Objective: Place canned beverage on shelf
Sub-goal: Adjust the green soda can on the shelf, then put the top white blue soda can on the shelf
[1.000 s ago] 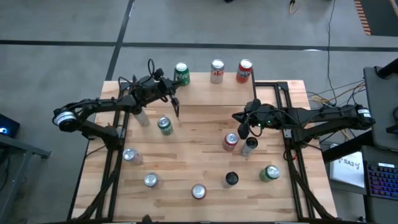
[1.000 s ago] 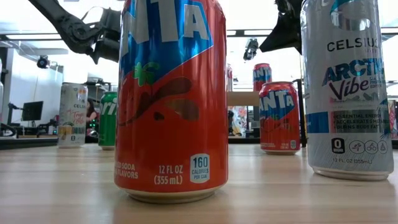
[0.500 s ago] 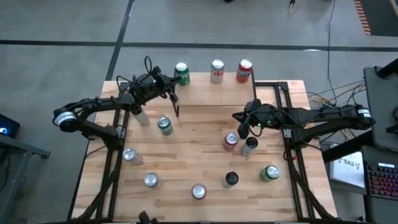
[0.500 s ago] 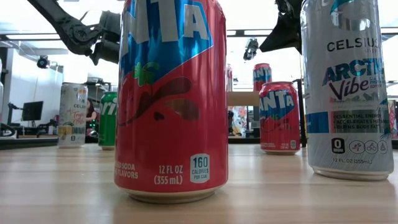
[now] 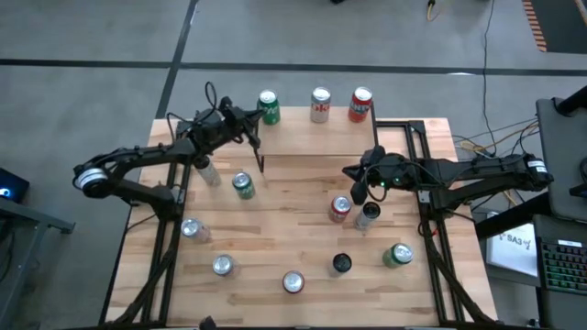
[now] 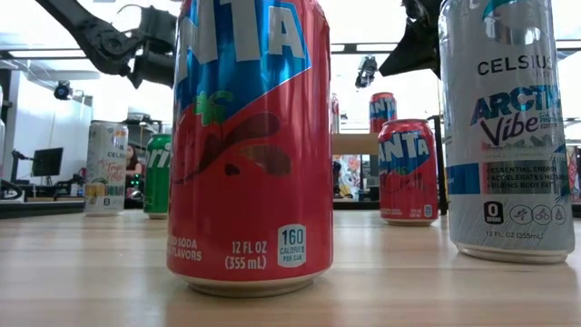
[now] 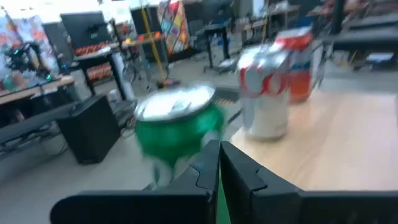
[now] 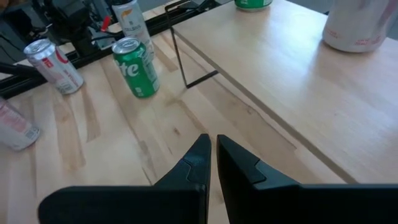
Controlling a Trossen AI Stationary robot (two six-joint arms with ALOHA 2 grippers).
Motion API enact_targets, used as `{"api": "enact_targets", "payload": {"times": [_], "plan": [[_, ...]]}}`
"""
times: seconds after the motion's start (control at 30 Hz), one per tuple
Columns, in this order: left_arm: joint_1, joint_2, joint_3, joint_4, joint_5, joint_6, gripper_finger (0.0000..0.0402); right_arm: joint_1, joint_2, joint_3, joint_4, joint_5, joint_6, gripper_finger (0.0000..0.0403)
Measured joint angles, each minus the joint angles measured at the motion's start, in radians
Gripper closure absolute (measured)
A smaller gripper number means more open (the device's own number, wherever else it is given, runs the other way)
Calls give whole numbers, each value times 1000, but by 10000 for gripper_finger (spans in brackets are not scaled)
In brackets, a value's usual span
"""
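Three cans stand on the shelf (image 5: 316, 128); the green can (image 5: 268, 107) sits just beside the left gripper (image 5: 249, 129), clenched and empty. The right gripper (image 5: 357, 186) waits clenched.

A keyboard (image 5: 561, 266) and loose cables (image 5: 477, 139) lie beside the table.

My overhead camera looks down at an angle on the table and shelf (image 5: 344, 137). My low one sits behind a red can (image 6: 250, 145), facing the shelf. My left wrist camera looks closely across the shelf top, my right one down at the table beside the shelf.
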Motion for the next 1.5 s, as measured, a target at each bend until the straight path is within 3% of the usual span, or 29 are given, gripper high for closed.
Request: {"api": "enact_targets", "payload": {"times": [0.17,0.47,0.8,1.03,1.5], "plan": [[-67,-119,-34,-3,54,-15,402,25,0,0,0,0,0,385],[-268,-365,-119,-57,58,-69,402,41,0,0,2,0,0,385],[-463,-539,-92,-194,57,-111,402,41,0,0,69,0,-8,385],[-503,-644,-85,-365,-5,-135,402,41,0,0,83,0,-8,385],[-502,-786,-78,-683,-9,-157,402,41,0,19,108,-1,-17,385]]}}
